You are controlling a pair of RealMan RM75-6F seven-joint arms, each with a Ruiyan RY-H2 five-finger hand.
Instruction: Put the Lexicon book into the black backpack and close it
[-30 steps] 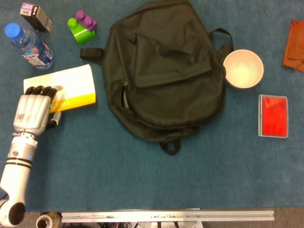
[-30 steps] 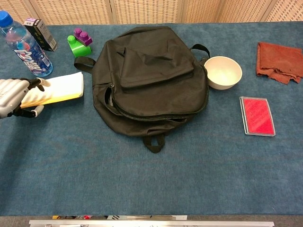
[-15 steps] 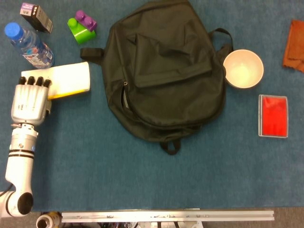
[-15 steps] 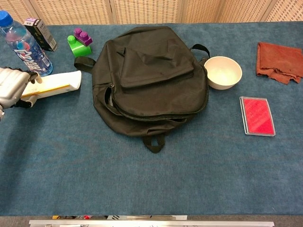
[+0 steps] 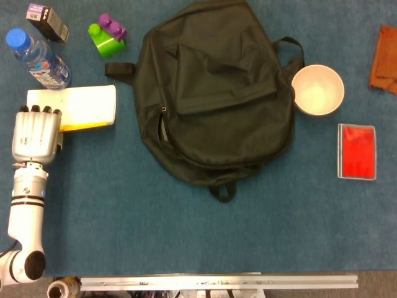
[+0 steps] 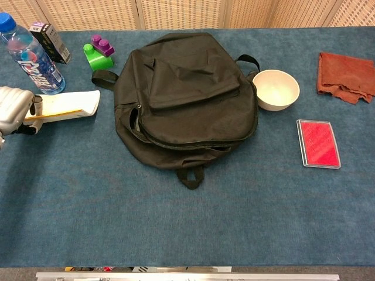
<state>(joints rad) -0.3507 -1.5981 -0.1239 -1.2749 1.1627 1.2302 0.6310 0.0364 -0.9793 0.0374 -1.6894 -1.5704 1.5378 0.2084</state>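
Observation:
The Lexicon book (image 5: 84, 105), white with a yellow edge, lies left of the black backpack (image 5: 217, 93). My left hand (image 5: 36, 133) grips the book's near-left end, with its fingers curled over the cover. In the chest view the book (image 6: 67, 104) shows edge-on and looks slightly raised at the left hand (image 6: 14, 110). The backpack (image 6: 187, 88) lies flat in the middle of the table. Its main zipper (image 5: 163, 127) is partly open along the left side. My right hand does not show in either view.
A water bottle (image 5: 38, 57) and a small black box (image 5: 47, 20) stand just behind the book. A green and purple block (image 5: 107, 36) sits near the backpack's strap. To the right are a white bowl (image 5: 317, 89), a red case (image 5: 356, 151) and an orange cloth (image 5: 386, 53).
The left hand slid from on top of the book to its left end and closed on it. The book shifted left and slightly away from me, and squared up.

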